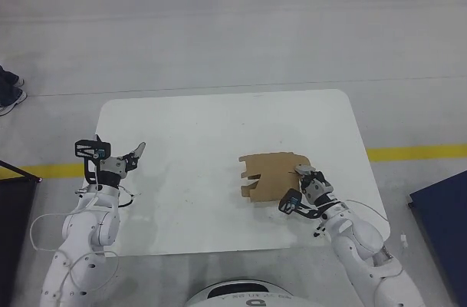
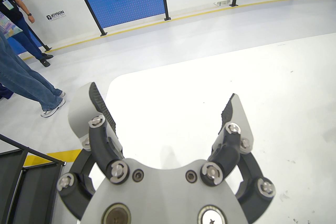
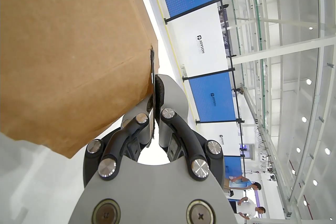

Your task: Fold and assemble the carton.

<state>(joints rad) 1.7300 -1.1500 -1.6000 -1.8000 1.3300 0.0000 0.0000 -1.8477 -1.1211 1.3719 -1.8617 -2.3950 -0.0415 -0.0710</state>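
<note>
Top view: carton (image 1: pixel 270 175) on right half of table (image 1: pixel 218 123), long axis across table. Right gripper (image 1: pixel 304 175) at its right corner. Left gripper (image 1: pixel 133 155) well apart, near table's left edge.
Left wrist view: fingers (image 2: pixel 101 104) spread wide, nothing between.
Right wrist view: fingers (image 3: pixel 168 93) pinched on carton panel edge.
Judgement: left arm must cross rightward to reach carton's free side.
</note>
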